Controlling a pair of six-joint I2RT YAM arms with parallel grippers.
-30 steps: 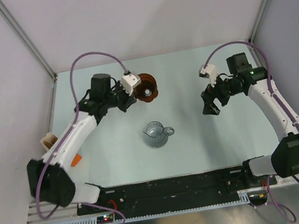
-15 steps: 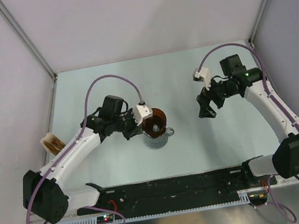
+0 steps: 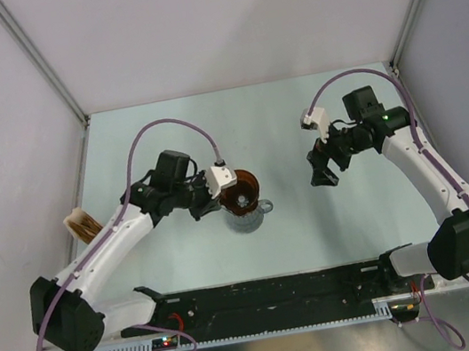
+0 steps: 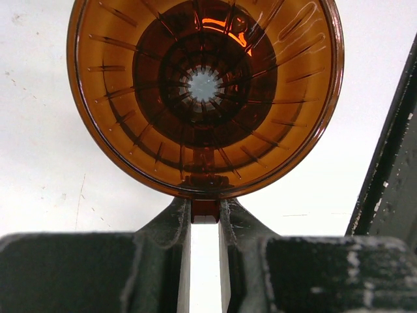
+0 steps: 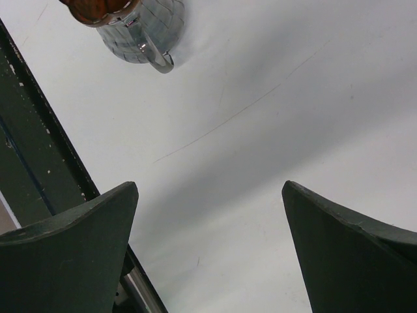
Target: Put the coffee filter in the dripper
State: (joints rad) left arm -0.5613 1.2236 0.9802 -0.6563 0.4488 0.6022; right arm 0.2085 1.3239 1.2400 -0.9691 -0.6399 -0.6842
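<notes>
Since earlier, dripper [image 4: 203, 91] moved over jug [image 5: 140, 32], handle pinched by left tool [image 4: 204, 222]; right tool [image 5: 208, 189] spread, empty. Off-centre release may topple dripper.

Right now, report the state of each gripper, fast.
Left gripper: shut on the dripper.
Right gripper: open, holding nothing.

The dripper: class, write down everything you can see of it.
The dripper is a translucent amber-brown plastic cone with a round rim, a ribbed inner wall and a pale centre hole. It stands upright with nothing inside. The left gripper has its jaws shut on the small handle tab. Its base seems to rest on the mouth of the glass jug.
</notes>
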